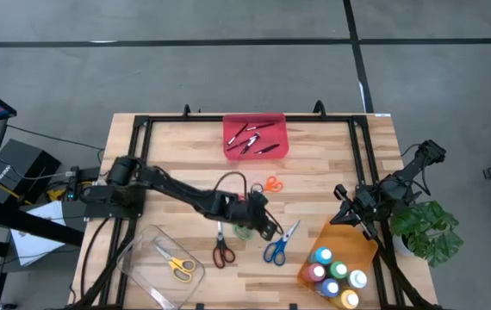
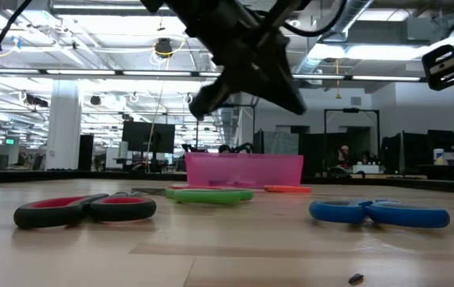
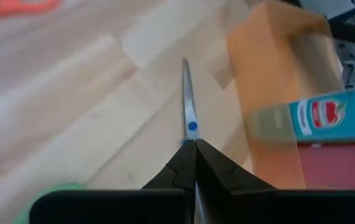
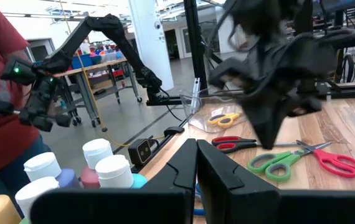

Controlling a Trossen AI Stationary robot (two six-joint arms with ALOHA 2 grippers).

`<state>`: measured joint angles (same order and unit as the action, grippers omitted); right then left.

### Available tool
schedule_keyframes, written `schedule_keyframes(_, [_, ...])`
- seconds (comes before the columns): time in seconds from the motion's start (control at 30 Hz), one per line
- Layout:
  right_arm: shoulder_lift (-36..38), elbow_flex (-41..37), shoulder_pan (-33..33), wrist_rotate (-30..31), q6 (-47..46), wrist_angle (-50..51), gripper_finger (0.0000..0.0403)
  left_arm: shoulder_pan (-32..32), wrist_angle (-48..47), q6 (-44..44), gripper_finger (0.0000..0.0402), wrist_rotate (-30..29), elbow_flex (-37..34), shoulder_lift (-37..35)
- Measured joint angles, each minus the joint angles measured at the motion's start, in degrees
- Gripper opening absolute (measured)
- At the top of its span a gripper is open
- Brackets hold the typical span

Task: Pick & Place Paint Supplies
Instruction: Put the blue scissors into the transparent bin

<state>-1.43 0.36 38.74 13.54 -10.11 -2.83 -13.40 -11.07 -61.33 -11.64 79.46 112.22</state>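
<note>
Above the middle of the wooden table [image 1: 185, 155], between the green and blue scissors: left gripper [image 1: 267, 226], fingers pressed together and empty. Beside the green pair: blue scissors [image 1: 277, 245] toward the orange tray [image 1: 349, 239], red scissors [image 1: 221, 251] on the opposite side, orange scissors [image 1: 270, 183] toward the red tray [image 1: 255, 136]. In the red tray, at the table's far edge: thin dark sticks [image 1: 252, 139]. In the orange tray, at a near corner: white-capped paint bottles [image 1: 336, 274]. In the clear tray [image 1: 161, 269], at the opposite near corner: yellow scissors [image 1: 177, 265]. Over the orange tray's far end: right gripper [image 1: 351, 215], shut and empty.
</note>
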Motion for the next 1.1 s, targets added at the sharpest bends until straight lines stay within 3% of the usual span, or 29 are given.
schedule_keyframes(0.27, [0.00,0.00,0.00,-0.02,0.00,0.00,0.0008,-5.92,7.66,1.05,0.0003,-2.01,-0.02,5.19])
schedule_keyframes(0.37, [-0.02,-0.02,-0.02,-0.02,0.00,0.00,0.0008,-7.37,15.92,0.77,0.0015,0.34,0.37,5.15])
schedule_keyframes(0.43, [0.00,-0.01,-0.01,-0.01,0.00,0.00,0.0008,-7.56,15.91,1.10,0.0017,0.70,3.65,4.44])
schedule_keyframes(0.63, [0.00,0.00,0.00,-0.02,0.00,-0.04,0.0008,-5.89,1.70,14.13,0.0001,-1.46,24.72,4.49])
schedule_keyframes(0.77, [-0.02,-0.01,0.00,-0.02,0.00,0.00,0.0008,-5.36,-7.38,19.16,0.0000,-8.89,35.04,4.75])
schedule_keyframes(1.0, [0.00,0.00,0.00,-0.02,0.00,0.00,0.0008,-2.86,-10.49,16.80,0.0000,-13.80,38.81,4.79])
schedule_keyframes(1.1, [-0.02,0.00,0.00,0.00,0.00,0.00,0.0008,-2.70,-19.07,13.59,0.0000,-18.36,37.95,4.86])
